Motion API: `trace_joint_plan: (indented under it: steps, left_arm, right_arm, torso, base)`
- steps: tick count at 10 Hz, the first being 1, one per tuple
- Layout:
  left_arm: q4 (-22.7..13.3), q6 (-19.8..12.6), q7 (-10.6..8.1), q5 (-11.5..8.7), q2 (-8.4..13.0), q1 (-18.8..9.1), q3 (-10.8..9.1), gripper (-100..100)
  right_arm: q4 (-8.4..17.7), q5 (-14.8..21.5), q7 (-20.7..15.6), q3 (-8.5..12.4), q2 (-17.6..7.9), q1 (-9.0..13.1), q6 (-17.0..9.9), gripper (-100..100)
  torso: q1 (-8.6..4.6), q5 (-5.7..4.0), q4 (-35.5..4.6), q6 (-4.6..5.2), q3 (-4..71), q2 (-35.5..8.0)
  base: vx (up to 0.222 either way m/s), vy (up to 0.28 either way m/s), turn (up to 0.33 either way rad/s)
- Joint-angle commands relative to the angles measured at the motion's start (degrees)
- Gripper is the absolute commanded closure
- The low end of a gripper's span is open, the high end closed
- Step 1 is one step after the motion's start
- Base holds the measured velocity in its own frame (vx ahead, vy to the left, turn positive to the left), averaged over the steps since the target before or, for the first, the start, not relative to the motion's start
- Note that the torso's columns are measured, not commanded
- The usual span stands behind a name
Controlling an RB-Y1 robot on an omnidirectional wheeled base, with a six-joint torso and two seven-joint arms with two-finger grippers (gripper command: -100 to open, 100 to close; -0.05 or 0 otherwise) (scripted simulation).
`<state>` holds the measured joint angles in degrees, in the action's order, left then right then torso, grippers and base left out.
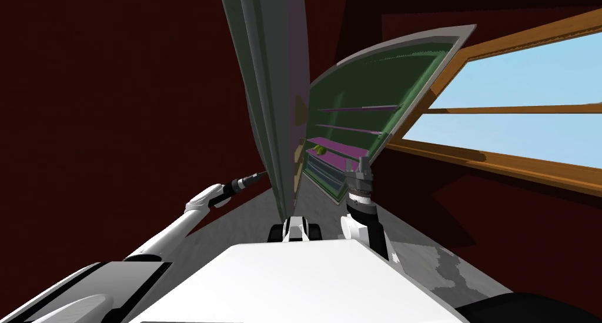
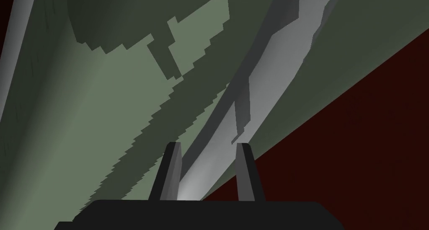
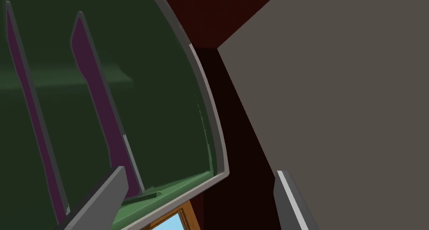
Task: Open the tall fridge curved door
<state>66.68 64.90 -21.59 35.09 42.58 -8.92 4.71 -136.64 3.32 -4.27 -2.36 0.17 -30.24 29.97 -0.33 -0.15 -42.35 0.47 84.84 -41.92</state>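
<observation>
- The tall green door (image 1: 258,72) stands swung out from the fridge (image 1: 376,84), seen nearly edge-on in the head view, straight ahead of the robot. The opening looks well along.
- The left gripper (image 2: 208,147) is on the door's outer face. Its jaws are drawn close, clamped on the grey handle (image 2: 268,85) that runs up between them.
- The right gripper (image 1: 358,160) hovers near the rim of the fridge, by the purple shelves (image 1: 338,146). Its jaws are wide apart and hold nothing.
- Risk: the handle could slide out of the thin fingers (image 2: 172,164) if the pull does not follow the door's arc, since the bar is smooth and curved.
- Risk: a wider swing may bring the door against the left forearm or the base, which stand close to its edge.
- Risk: the right gripper, so near the rim, could catch on it if the torso turns.
- Hidden: both ends of the handle are cut off in the left wrist view.
- Hard to read: how wide the door stands, given the edge-on angle. A small yellow-green thing (image 1: 319,150) on a shelf is too small to name.
</observation>
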Motion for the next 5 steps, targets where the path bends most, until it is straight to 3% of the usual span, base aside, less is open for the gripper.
trace_joint_plan:
  steps: [1, 5]
  left_arm:
    - [1.4, 2.1, -0.46, 0.1, 0.0, 0.1, 0.38, 100]
    - [2.0, 3.6, -0.71, 0.4, 0.1, 0.3, 0.74, 100]
  right_arm:
    - [0.0, 0.0, 0.0, 0.0, 0.0, 0.0, 0.0, 0]
    - [0.0, 0.0, 0.0, 0.0, 0.0, 0.0, 0.0, 0]
  torso:
    - [-0.12, 0.02, 0.0, -0.1, -0.2, -0.3]
    - [-0.35, -0.01, -0.1, -0.24, -0.6, -0.9]
  base:
    - [0.044, 0.238, -0.063]
    - [0.06, 0.194, 0.017]
